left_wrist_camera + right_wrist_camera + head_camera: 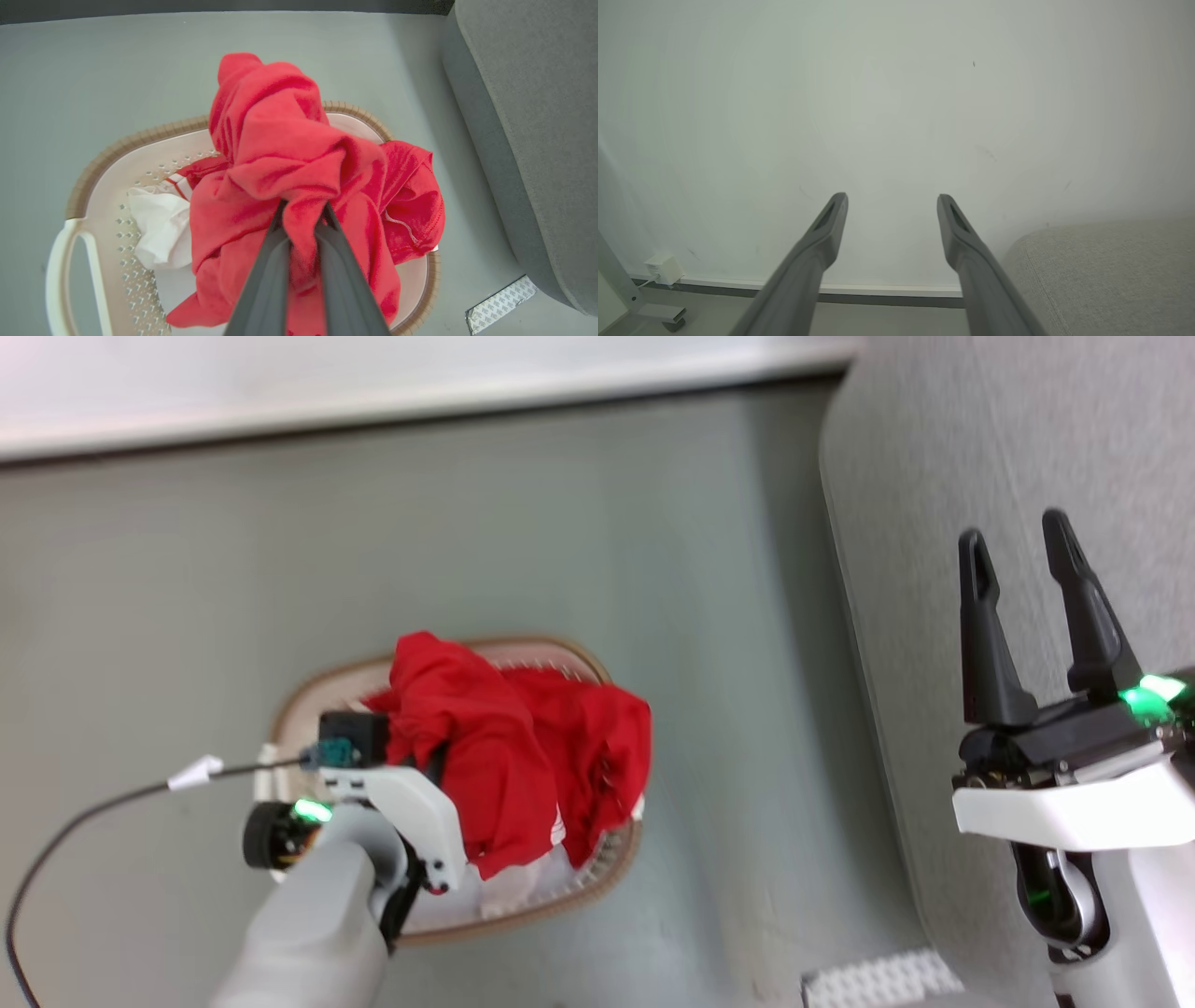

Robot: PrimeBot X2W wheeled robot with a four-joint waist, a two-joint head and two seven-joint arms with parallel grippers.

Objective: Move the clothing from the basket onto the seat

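Clothing: red garment (289,154), bunched high over the basket (93,168), lower folds trailing inside; white garment (156,224) with red stripe trim, lying in the basket.
Left claw (303,207): clenched on the red garment.
Basket: on the floor (560,523), near the grey sofa (980,429).
Right claw (1013,527): released, above the sofa.

Grey-green floor (560,523), dotted pale pad (502,303) flat on it, white wall (896,93), small white plug box (663,269) at its foot

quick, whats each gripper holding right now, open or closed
left gripper: closed on the red garment
right gripper: open, holding nothing
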